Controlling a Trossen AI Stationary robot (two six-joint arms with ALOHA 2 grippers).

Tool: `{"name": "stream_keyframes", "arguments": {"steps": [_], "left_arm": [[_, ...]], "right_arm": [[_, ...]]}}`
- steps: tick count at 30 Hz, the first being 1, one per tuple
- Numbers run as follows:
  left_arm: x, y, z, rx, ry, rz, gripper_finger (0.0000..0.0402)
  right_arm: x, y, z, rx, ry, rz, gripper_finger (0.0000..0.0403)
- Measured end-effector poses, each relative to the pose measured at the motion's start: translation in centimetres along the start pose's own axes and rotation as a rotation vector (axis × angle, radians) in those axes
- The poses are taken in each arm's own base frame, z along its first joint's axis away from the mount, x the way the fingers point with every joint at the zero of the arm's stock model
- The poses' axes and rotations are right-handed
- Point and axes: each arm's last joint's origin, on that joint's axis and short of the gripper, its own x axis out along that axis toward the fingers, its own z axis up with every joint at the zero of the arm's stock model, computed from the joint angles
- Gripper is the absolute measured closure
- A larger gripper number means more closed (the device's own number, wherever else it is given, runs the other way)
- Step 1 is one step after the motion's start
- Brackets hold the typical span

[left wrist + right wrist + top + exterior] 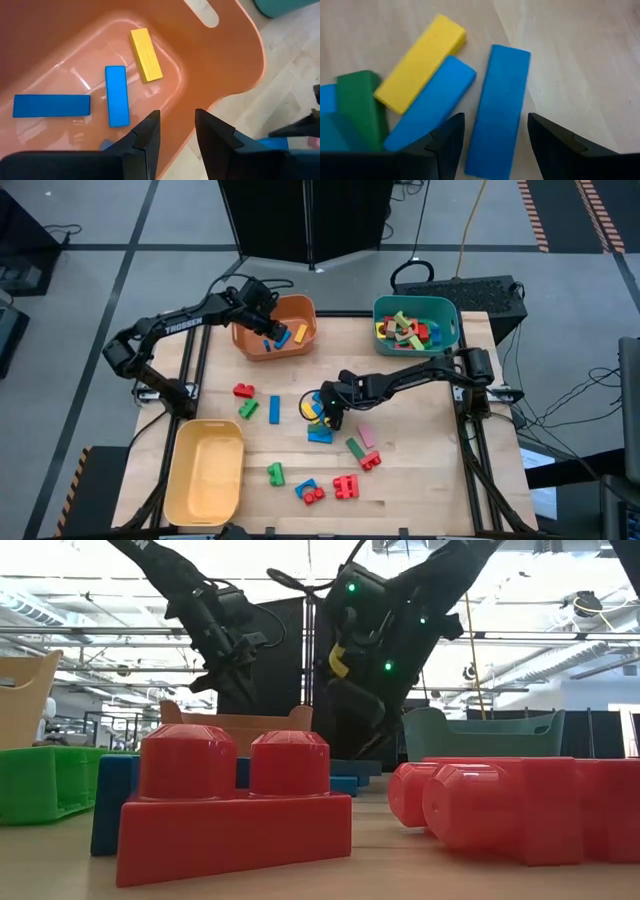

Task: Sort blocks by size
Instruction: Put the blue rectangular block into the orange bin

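Observation:
My left gripper (pixel 177 125) hangs open over the orange bin (pixel 276 328) at the far left, with nothing between its fingers. In the bin lie two blue bars (pixel 116 95) and a yellow bar (pixel 146 54). My right gripper (pixel 495 137) is open, low over a small pile of blocks (pixel 318 420) at the table's middle. Its fingers stand on either side of a blue bar (pixel 500 100) that lies flat on the wood; I see no touch. Beside that bar another blue bar (pixel 432 107), a yellow bar (pixel 420 62) and a green block (pixel 360 107) lean on one another.
Loose blocks lie about the table: red (pixel 243 390), green (pixel 248 408), blue (pixel 274 409), green and pink (pixel 360 442), and red ones near the front (pixel 346 486). A teal bin (pixel 447 330) with several blocks stands far right, a yellow bin (pixel 205 472) near left.

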Motion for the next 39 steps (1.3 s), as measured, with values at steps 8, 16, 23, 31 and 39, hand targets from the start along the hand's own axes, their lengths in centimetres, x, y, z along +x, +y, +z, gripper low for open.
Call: {"name": "stream_keyframes", "arguments": {"steps": [8,16,23,31,39], "left_arm": [[0.0,-0.1,-0.1,0.000,0.009,-0.022,0.0283],[0.0,-0.5,-0.2,-0.013,0.025,-0.073,0.0283],[0.1,-0.9,-0.2,-0.006,0.032,-0.109,0.0283],[0.0,-1.2,-0.3,-0.058,0.070,-0.215,0.0283],[-0.1,-1.7,-0.4,-0.077,0.119,-0.342,0.0283]], "right_arm": [[0.7,-0.1,-0.5,0.004,0.038,-0.025,0.0207],[0.8,0.0,-0.6,-0.004,0.042,-0.020,0.0278],[0.7,-0.1,-0.5,-0.033,0.036,-0.028,0.0288],[0.0,-0.3,0.8,-0.066,-0.038,-0.127,0.0283],[-1.5,-0.5,3.1,-0.086,-0.127,-0.183,0.0281]]}}
